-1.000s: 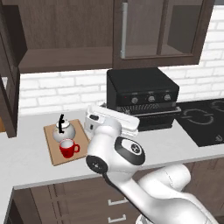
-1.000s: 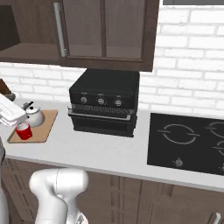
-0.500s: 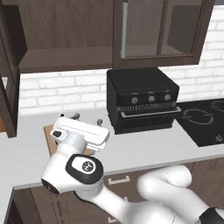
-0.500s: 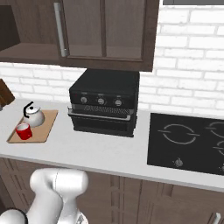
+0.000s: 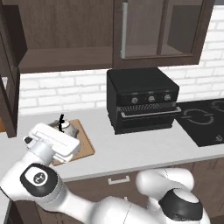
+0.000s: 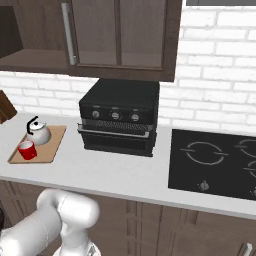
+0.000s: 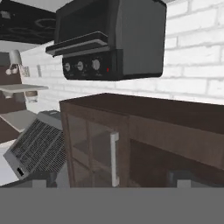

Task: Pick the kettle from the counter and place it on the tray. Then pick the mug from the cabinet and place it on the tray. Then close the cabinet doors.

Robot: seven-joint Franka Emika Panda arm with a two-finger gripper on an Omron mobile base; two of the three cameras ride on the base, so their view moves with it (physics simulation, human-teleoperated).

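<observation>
Left to right: far left, an open cabinet door [image 5: 8, 87] swung out toward the robot, the shelf of the cabinet [image 5: 65, 59] bare behind it. Below, the tray [image 6: 37, 145] on the surface [image 6: 125, 175] already carries the kettle [image 6: 38, 132] and, just beside it, the mug [image 6: 27, 150], so judging from that, both placements are done and only the doors remain. In the left base view the arm's wrist covers most of the tray; the kettle [image 5: 65, 127] peeks out behind it. Gripper [image 7: 111, 181] is spread fully wide with nothing between the fingertips [image 7: 39, 180]; the hand view is rolled, looking at the cabinet and a bar handle [image 7: 114, 158]. Middle: the closed right door [image 5: 162, 28], black toaster oven [image 6: 120, 117] under it. Right: cooktop [image 6: 215, 160]. Risks: wrist is clear of the tray, but a sweep upward toward the door could clip the kettle handle or knock the mug off the rimless board. Door is edge-on to the arm; pushing near the hinge or glancing off the panel would leave it ajar. Elbow may also catch the oven.
</observation>
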